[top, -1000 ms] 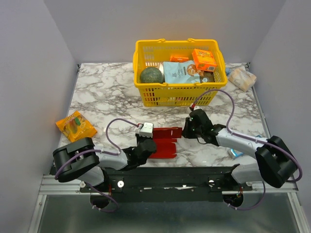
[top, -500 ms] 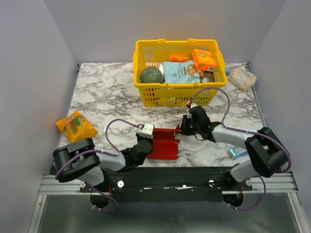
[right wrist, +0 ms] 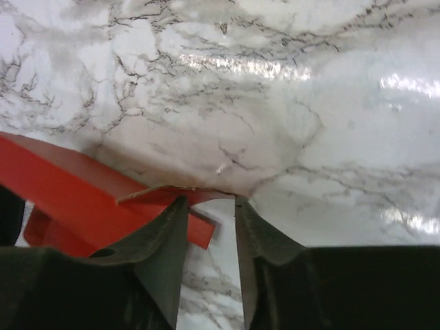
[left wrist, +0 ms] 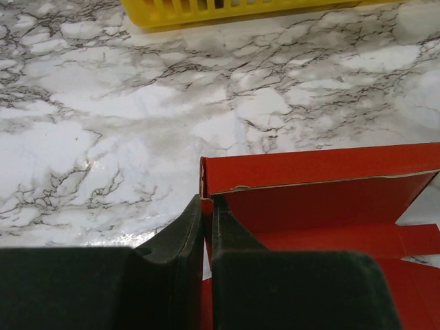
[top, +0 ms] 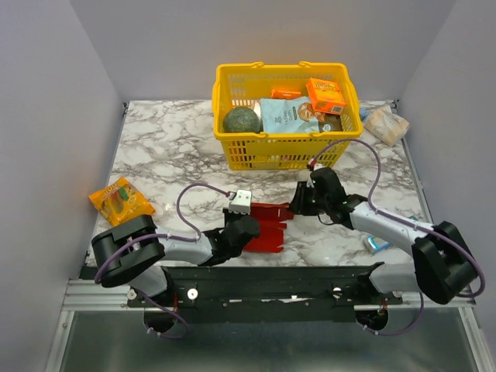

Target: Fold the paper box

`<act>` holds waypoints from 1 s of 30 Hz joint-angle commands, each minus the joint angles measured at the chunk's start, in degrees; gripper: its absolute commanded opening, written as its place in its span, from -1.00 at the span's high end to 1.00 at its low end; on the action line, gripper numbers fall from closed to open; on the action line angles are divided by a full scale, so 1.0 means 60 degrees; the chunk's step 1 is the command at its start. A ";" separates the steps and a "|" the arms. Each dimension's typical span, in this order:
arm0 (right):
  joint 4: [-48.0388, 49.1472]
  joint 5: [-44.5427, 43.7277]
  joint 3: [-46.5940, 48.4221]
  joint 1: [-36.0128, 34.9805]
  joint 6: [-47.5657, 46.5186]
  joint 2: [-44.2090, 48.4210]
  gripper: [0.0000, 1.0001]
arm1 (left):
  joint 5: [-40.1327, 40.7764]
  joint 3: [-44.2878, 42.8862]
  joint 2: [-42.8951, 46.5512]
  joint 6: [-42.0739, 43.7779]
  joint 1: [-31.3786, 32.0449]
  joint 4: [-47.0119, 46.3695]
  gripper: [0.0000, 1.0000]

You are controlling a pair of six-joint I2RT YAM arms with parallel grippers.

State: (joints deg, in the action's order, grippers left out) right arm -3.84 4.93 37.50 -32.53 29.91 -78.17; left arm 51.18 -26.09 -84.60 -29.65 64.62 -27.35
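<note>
Bottom of the frame, the left pincer (left wrist: 206, 206) is clamped tight on the left edge of the red paper box (left wrist: 323, 199), which spreads to the lower right. Marble desk (left wrist: 137, 110) fills the rest, with a yellow basket (left wrist: 227, 10) along the top edge.

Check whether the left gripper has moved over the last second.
Yes: the left gripper, pinching the box, sits slightly farther right, nearer below the basket's left front corner.

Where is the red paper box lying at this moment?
In the top view the paper box sits on the marble table near its front edge, in front of the yellow basket, between the left gripper and the right gripper.
</note>
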 commanded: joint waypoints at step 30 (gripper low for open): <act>-0.1133 0.1186 0.1016 -0.0012 0.2252 0.1370 0.03 | 0.0948 -0.0208 -0.0549 -0.0669 0.0084 0.0853 1.00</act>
State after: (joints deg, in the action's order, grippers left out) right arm -11.68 15.14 42.30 -32.53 46.96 -66.94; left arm 54.57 -27.55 -86.50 -33.06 64.88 -23.46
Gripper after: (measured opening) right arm 0.487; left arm 0.132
